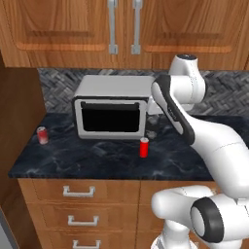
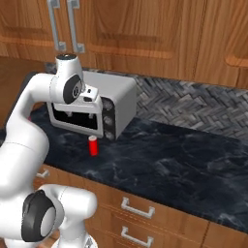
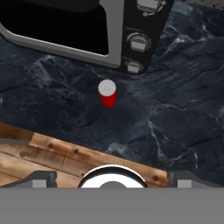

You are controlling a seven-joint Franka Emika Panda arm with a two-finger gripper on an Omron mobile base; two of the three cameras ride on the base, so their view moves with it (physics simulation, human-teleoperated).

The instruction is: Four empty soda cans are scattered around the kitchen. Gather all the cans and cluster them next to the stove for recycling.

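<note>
The left base view looks forward and down from behind the arm, which fills its right side, onto the dark counter. The right base view faces the same counter from the other side, arm at its left. Both share the toaster oven and a red can. The hand view looks steeply down, nearer, with that can at centre.

A home kitchen is showing here: wooden wall cabinets with long metal handles are hanging above a dark marbled countertop, and a grey herringbone tile backsplash is running behind it. A silver toaster oven is sitting on the counter, and wooden drawers with metal pulls are lining the base below.
</note>
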